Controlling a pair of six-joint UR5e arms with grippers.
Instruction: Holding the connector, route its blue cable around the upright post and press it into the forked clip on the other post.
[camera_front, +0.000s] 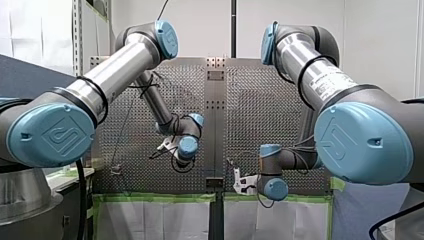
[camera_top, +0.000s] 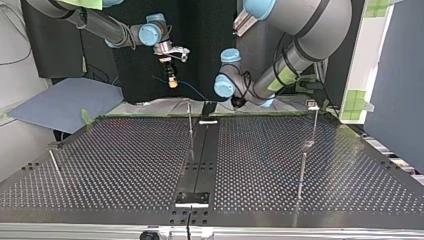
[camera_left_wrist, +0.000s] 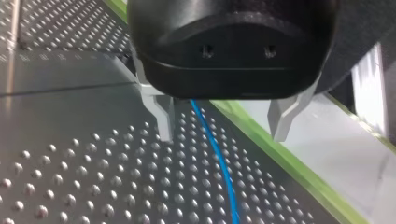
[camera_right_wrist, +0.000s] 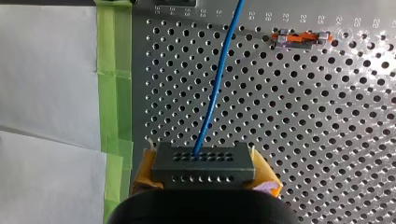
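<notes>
From the front, both arms reach low over the perforated table (camera_front: 270, 100). Seen from across the table, my right gripper (camera_top: 172, 79) hangs above the far edge, the blue cable (camera_top: 192, 90) trailing from it. My left gripper (camera_left_wrist: 224, 128) stands wide, with the cable lying between its fingers. My right arm's yellow pads (camera_right_wrist: 145, 170) clamp the black connector (camera_right_wrist: 204, 163).

A robotics lab, shown by its perforated table (camera_top: 115, 160).

My left gripper (camera_left_wrist: 223, 136) hangs over the perforated bench (camera_left_wrist: 70, 177), jaws spread apart. The blue cable (camera_left_wrist: 220, 164) runs between them, near a green tape strip (camera_left_wrist: 285, 163).
</notes>
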